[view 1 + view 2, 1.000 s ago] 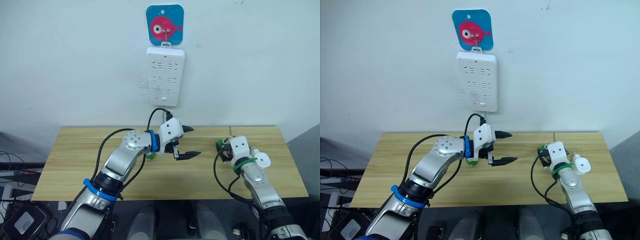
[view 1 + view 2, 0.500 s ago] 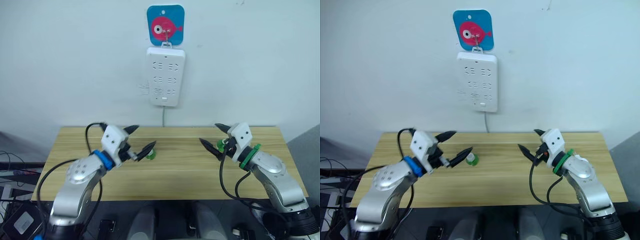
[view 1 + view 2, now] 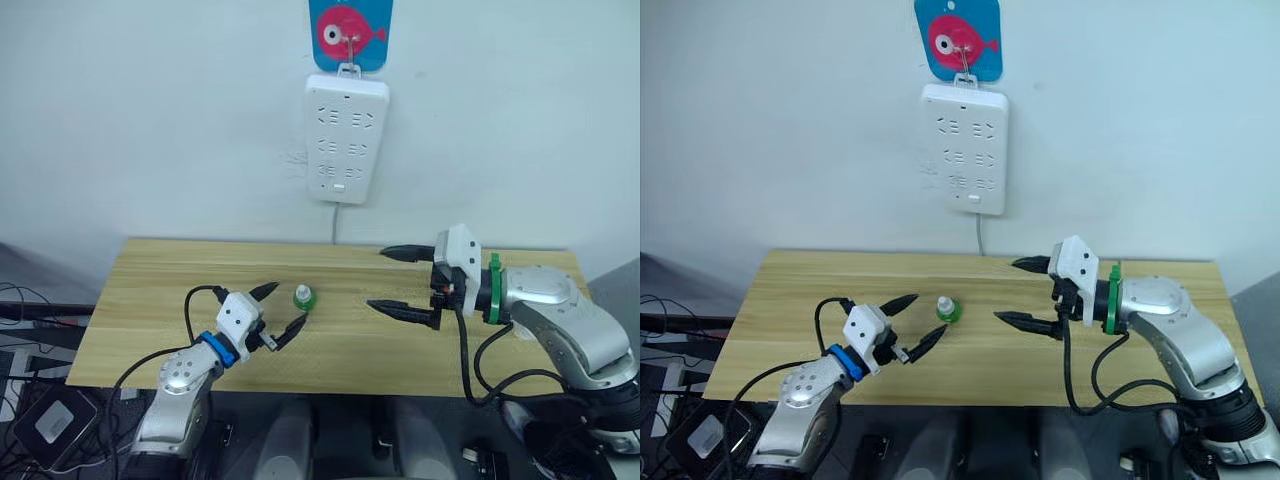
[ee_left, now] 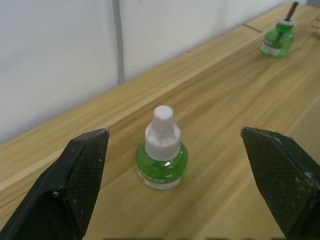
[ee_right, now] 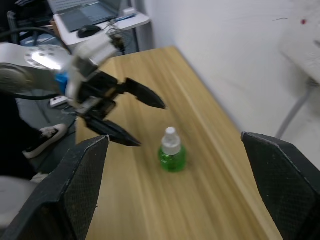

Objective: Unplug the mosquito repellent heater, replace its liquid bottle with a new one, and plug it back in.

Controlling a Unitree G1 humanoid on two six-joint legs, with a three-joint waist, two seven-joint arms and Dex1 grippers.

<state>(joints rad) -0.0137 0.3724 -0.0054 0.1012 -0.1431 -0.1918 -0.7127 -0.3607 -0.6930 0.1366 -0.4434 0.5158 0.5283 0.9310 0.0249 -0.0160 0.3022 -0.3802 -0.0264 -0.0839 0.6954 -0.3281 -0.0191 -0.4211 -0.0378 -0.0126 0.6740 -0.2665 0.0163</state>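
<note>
- The white-capped green bottle [image 3: 303, 297] stands upright on the wooden table [image 3: 150, 290], left of its middle.
- The left gripper [image 3: 276, 311] sits just beside it on the robot's left, fingers spread wide, holding nothing.
- The wick bottle [image 4: 278, 38] stands farther along the table.
- The right gripper [image 3: 398, 281] hovers on the bottle's right, jaws wide, empty.
- A white power strip [image 3: 346, 140] hangs on the wall.
</note>
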